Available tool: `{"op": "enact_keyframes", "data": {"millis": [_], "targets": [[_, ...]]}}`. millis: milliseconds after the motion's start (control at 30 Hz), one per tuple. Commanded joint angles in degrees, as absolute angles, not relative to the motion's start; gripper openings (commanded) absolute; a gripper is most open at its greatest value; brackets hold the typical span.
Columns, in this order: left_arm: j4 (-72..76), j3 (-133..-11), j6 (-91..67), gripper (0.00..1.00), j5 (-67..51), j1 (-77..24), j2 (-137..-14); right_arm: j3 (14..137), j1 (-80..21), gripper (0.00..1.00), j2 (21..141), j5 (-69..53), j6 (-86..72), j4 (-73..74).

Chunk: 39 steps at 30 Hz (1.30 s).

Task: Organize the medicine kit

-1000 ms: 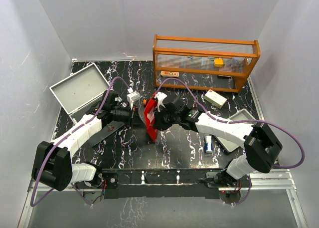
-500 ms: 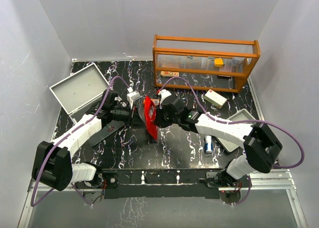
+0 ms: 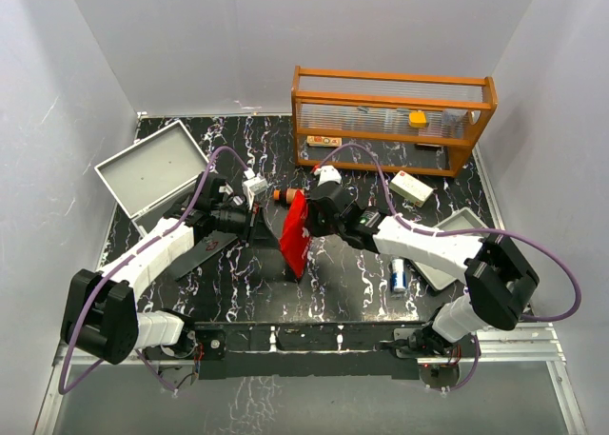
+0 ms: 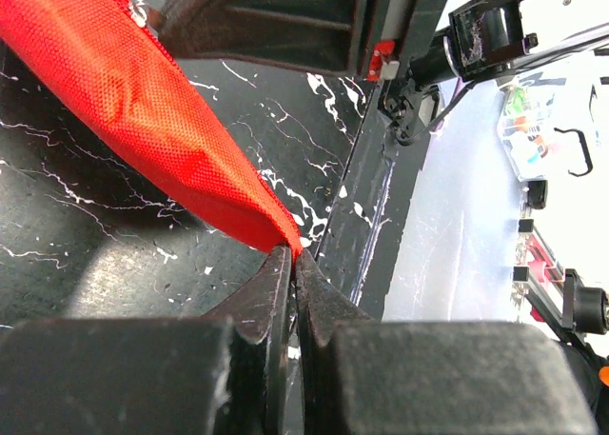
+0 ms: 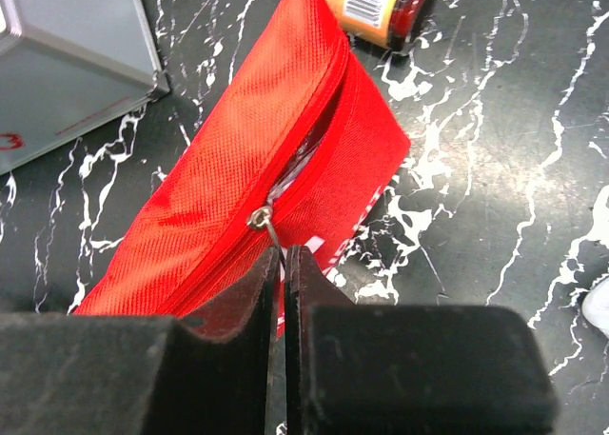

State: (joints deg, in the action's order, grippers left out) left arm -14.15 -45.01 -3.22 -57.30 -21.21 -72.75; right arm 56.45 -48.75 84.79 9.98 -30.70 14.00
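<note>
Right wrist view: the arms seem to be zipping the pouch [image 5: 238,159] shut, both grippers gripping it.
The right gripper [image 5: 284,261] is pinching the zip pull [image 5: 259,218], jaws almost touching, and the left gripper [image 4: 290,264] is clenching the pouch's corner. The kit [image 3: 152,173] is lying open, well left of the pouch. Next, the pull probably needs drawing along the zip while the left arm is bracing the fabric taut. Inside the pouch only a pale sliver is showing; the bottle [image 5: 381,2] just beyond the pouch is being cut off by the frame edge.
</note>
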Motion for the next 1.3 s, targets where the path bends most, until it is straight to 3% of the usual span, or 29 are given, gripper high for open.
{"op": "enact_keyframes", "data": {"millis": [0, 800, 967, 1100, 1267], "targets": [[-17.0, -45.8, -3.2, 0.0, -62.9, -21.6, -71.2, 58.1, -47.0, 0.0, 85.2, 18.8, -32.2, 14.5], [-17.2, -45.2, -2.6, 0.0, -63.3, -21.5, -70.3, 62.4, -36.6, 0.0, 89.6, 12.6, -23.3, 15.2], [-17.5, -45.9, -2.6, 0.0, -62.8, -21.5, -70.4, 61.4, -34.7, 0.0, 87.1, -0.7, -19.2, 13.6], [-17.9, -46.8, -1.7, 0.0, -62.5, -21.6, -70.6, 59.1, -33.5, 0.29, 82.5, -8.0, -16.6, 13.0], [-21.3, -50.7, 3.5, 0.0, -61.9, -22.0, -71.8, 59.0, -33.1, 0.57, 77.6, -7.7, -17.3, 13.9]]}}
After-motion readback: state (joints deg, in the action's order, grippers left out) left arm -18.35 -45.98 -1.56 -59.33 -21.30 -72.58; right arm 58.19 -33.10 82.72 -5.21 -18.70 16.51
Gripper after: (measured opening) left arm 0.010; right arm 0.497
